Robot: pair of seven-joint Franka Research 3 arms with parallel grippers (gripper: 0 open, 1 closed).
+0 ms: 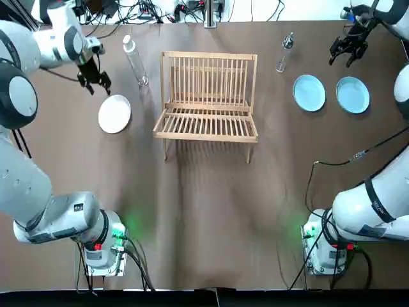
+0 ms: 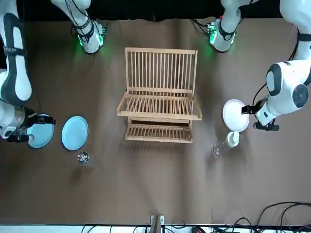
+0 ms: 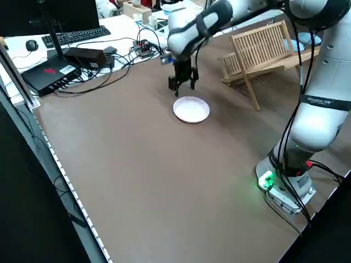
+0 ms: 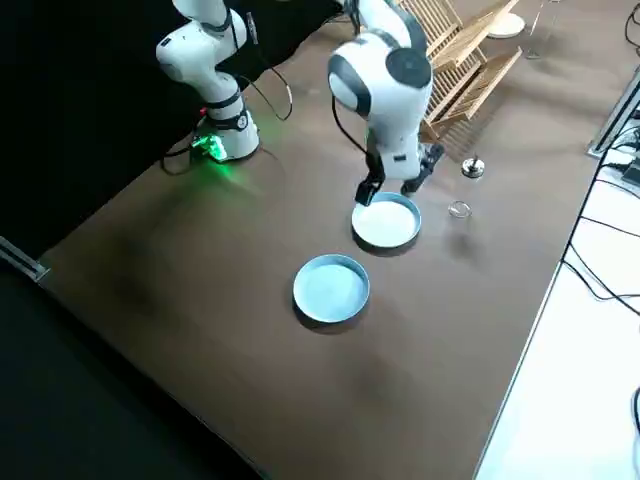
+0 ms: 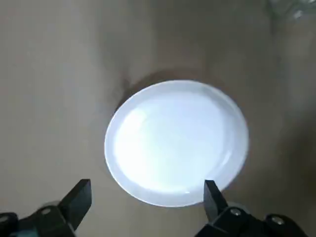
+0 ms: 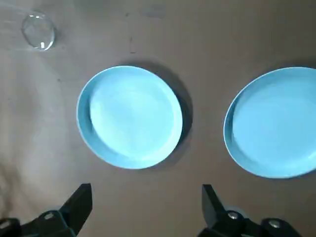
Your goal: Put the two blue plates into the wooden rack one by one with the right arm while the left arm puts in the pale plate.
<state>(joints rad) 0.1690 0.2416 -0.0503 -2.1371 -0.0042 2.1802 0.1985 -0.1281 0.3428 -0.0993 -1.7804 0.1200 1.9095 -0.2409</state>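
The pale plate (image 1: 115, 114) lies flat on the table, left of the wooden rack (image 1: 208, 96). My left gripper (image 1: 96, 80) hovers open just beyond the plate's far-left rim; the left wrist view has the pale plate (image 5: 176, 143) ahead of the spread fingertips (image 5: 81, 193). Two blue plates (image 1: 309, 93) (image 1: 353, 94) lie side by side to the right of the rack. My right gripper (image 1: 348, 51) hangs open above the table on their far side, touching neither. Both blue plates (image 6: 130, 117) (image 6: 276, 128) lie in the right wrist view. The rack holds nothing.
A clear bottle (image 1: 135, 61) stands between the pale plate and the rack's far-left corner. A small glass (image 1: 285, 51) stands at the far side between the rack and the blue plates. Cables run along the table's far edge.
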